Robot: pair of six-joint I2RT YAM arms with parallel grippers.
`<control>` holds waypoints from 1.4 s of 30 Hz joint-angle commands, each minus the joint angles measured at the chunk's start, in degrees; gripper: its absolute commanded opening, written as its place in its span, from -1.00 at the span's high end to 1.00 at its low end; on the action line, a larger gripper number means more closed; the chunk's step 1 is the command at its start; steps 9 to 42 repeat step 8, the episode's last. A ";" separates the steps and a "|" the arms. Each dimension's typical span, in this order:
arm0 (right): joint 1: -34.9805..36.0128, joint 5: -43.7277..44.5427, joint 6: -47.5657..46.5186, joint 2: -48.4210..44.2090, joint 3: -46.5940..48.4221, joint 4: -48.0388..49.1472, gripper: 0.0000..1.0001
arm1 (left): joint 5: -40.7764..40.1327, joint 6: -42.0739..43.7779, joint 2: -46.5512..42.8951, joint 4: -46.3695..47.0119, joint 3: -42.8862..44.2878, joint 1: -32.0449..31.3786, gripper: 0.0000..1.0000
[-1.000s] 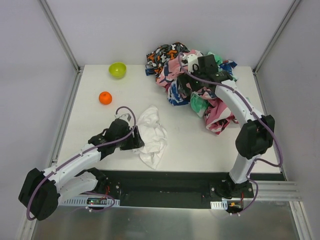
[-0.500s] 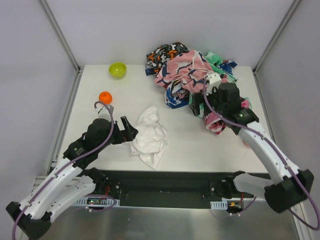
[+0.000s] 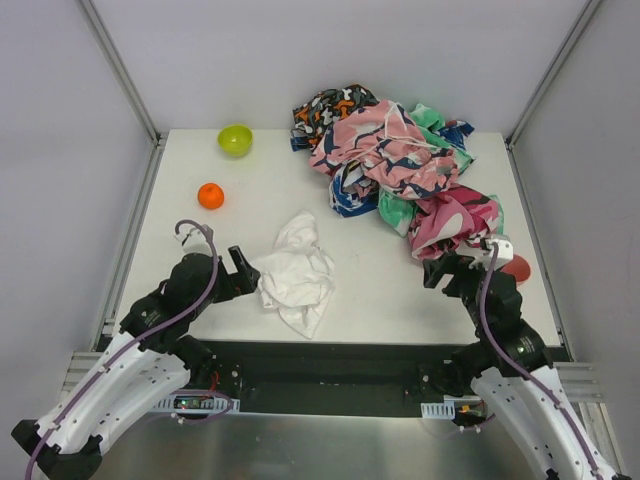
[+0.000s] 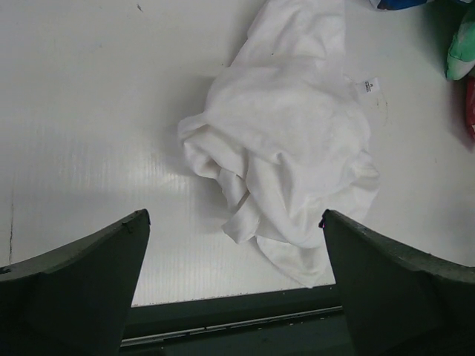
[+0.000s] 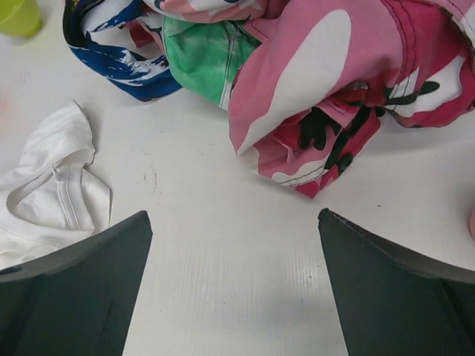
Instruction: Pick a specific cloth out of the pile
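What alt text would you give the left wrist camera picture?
A crumpled plain white fabric cloth lies on a white table, just beyond the left arm's two dark fingers, which stand open and touch nothing. A bit of mint-green cloth shows at the right edge.

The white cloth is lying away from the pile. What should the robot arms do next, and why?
Probably just tuck both arms back and stop. The white cloth lies alone on the table, clear of the pile, and the left gripper and right gripper are both open, holding nothing, so the picking looks done.
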 commanded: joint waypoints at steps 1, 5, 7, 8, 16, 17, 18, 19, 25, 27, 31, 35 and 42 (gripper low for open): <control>-0.03 1.85 3.34 -6.40 -2.47 -1.29 -0.91 | -0.11 -1.49 -1.31 -0.53 -1.36 -0.19 -0.98; -0.03 0.62 2.90 -10.10 -5.10 1.07 -0.91 | 0.60 -2.72 -3.06 -0.52 -2.94 -0.19 -0.98; -0.03 0.44 2.90 -11.24 -5.82 3.01 -0.91 | 0.95 -2.99 -4.38 -0.53 -3.38 -0.19 -0.98; -0.03 0.35 2.90 -11.51 -5.99 3.36 -0.91 | 1.12 -3.16 -4.99 -0.53 -3.56 -0.19 -0.98; -0.03 0.35 2.90 -11.51 -5.99 3.36 -0.91 | 1.12 -3.16 -4.99 -0.53 -3.56 -0.19 -0.98; -0.03 0.35 2.90 -11.51 -5.99 3.36 -0.91 | 1.12 -3.16 -4.99 -0.53 -3.56 -0.19 -0.98; -0.03 0.35 2.90 -11.51 -5.99 3.36 -0.91 | 1.12 -3.16 -4.99 -0.53 -3.56 -0.19 -0.98; -0.03 0.35 2.90 -11.51 -5.99 3.36 -0.91 | 1.12 -3.16 -4.99 -0.53 -3.56 -0.19 -0.98; -0.03 0.35 2.90 -11.51 -5.99 3.36 -0.91 | 1.12 -3.16 -4.99 -0.53 -3.56 -0.19 -0.98; -0.03 0.35 2.90 -11.51 -5.99 3.36 -0.91 | 1.12 -3.16 -4.99 -0.53 -3.56 -0.19 -0.98; -0.03 0.35 2.90 -11.51 -5.99 3.36 -0.91 | 1.12 -3.16 -4.99 -0.53 -3.56 -0.19 -0.98; -0.03 0.35 2.90 -11.51 -5.99 3.36 -0.91 | 1.12 -3.16 -4.99 -0.53 -3.56 -0.19 -0.98; -0.03 0.35 2.90 -11.51 -5.99 3.36 -0.91 | 1.12 -3.16 -4.99 -0.53 -3.56 -0.19 -0.98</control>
